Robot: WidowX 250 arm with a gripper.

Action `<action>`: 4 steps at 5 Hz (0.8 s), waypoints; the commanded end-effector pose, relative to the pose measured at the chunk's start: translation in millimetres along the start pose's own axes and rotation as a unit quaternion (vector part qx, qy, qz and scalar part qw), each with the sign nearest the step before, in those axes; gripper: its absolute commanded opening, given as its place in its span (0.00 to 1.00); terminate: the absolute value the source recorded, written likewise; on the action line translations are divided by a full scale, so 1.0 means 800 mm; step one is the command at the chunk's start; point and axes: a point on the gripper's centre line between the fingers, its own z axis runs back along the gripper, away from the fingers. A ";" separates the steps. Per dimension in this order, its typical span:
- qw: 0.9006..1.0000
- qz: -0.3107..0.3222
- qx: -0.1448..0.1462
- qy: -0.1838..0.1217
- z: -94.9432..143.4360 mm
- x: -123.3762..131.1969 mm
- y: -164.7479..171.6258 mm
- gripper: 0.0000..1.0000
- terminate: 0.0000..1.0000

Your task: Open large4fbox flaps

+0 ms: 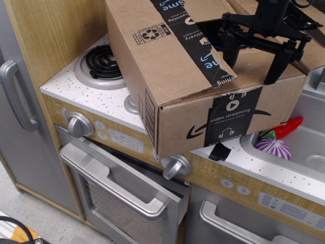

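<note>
On top of the toy kitchen counter [86, 94]: big brown cardboard box [172, 86], covering much of the speckled white top and overhanging its near edge above the oven door [122, 195]. Printed in black on the near face: a smile arrow and tape reading "video streaming" with a headphone icon; recycling mark on the left top flap. Black tape strip [190, 38] with white and blue lettering running across the left top flap [152, 20], torn at its near end. Right top flap [254, 58] lying low, a dark gap showing between the two flaps near the far middle.

Over the right flap, at upper right: black gripper [251, 62], jaws spread wide apart, fingertips pointing down, holding nothing; contact between tips and cardboard impossible to judge. Second cardboard piece [315, 56] beyond it at the far right edge.

Left of the box: coiled black burner [101, 63] on a silver ring. Below: silver knobs [78, 124], a small clock panel reading 12:30. Right of the box, in the grey sink [304, 147]: purple-and-white striped ball [274, 149] and a red toy [287, 127].
</note>
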 end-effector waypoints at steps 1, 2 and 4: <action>1.000 -0.007 0.027 0.012 0.028 -0.005 0.017 1.00 0.00; 0.997 -0.025 0.066 0.032 0.043 -0.014 0.025 1.00 0.00; 0.992 -0.034 0.114 0.034 0.069 -0.026 0.060 1.00 0.00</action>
